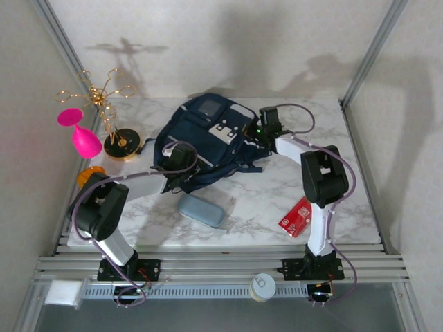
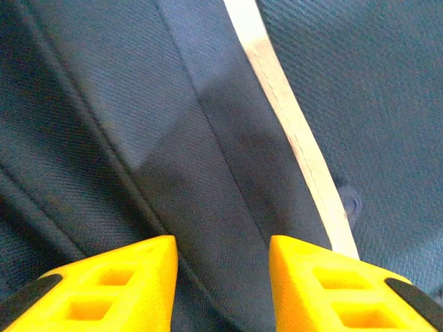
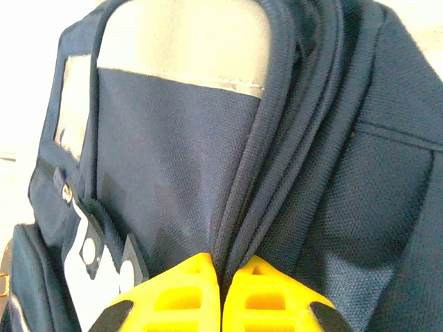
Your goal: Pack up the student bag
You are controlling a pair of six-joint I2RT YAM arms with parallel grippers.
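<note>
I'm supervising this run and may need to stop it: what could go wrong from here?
1. The right gripper is shut on just a thin seam ridge of the student bag; a pull may slip it off.
2. The left gripper stands open over a fold, so the bag is unanchored and could slide.
3. Sliding left, it might knock the gold stand beside it.

student bag (image 3: 173, 173): matt woven cloth | table (image 1: 263, 200): smooth marble-look | left fingers (image 2: 156, 259): smooth plastic
</note>
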